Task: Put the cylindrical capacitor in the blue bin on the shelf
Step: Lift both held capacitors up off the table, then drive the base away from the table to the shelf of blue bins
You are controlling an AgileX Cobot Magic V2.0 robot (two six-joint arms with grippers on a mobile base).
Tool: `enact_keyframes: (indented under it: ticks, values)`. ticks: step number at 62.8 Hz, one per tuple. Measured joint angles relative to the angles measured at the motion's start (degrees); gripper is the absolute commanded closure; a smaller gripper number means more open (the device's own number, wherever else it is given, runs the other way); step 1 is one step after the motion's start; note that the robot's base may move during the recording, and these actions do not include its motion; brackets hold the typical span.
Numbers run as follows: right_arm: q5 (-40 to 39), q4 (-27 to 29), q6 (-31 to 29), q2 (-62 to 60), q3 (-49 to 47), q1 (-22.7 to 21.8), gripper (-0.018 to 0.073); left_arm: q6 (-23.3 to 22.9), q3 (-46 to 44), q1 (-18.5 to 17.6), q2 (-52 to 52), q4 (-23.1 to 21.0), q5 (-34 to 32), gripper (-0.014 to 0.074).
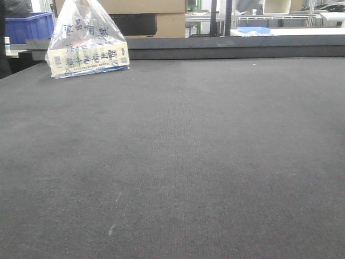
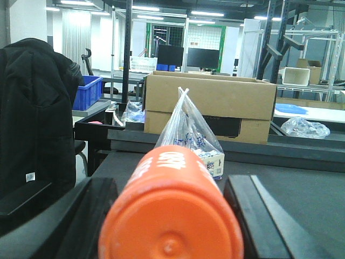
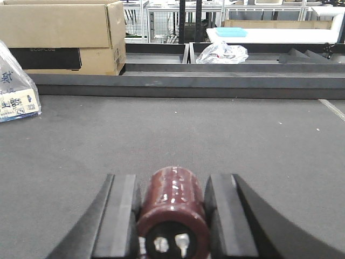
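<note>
Over the felted desk (image 3: pixel 161 129) our right fingers (image 3: pixel 121 216) clamp a glossy maroon capacitor (image 3: pixel 173 208), left fingers (image 2: pixel 264 226) a smooth orange cylinder (image 2: pixel 172 216).

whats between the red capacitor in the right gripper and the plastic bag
Only bare dark grey tabletop between the capacitor and the plastic bag, per the right wrist view.

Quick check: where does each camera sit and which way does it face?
Front view: low over the table top, facing forward across it; no robot parts show.
Left wrist: behind the left pincer, looking along it; it grips an orange cylinder.
Right wrist: behind the right pincer, looking along it; it grips the capacitor.
Shared: all see the plastic bag and cardboard box.
</note>
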Motion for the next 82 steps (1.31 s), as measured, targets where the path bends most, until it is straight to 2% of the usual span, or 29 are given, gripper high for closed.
enact_keyframes:
  ticks: [82]
  values:
    - [0.0,0.0,-0.13,0.0,0.12,0.0,0.0727,0.0,0.0,0.0,-0.12,0.0,0.0,0.0708]
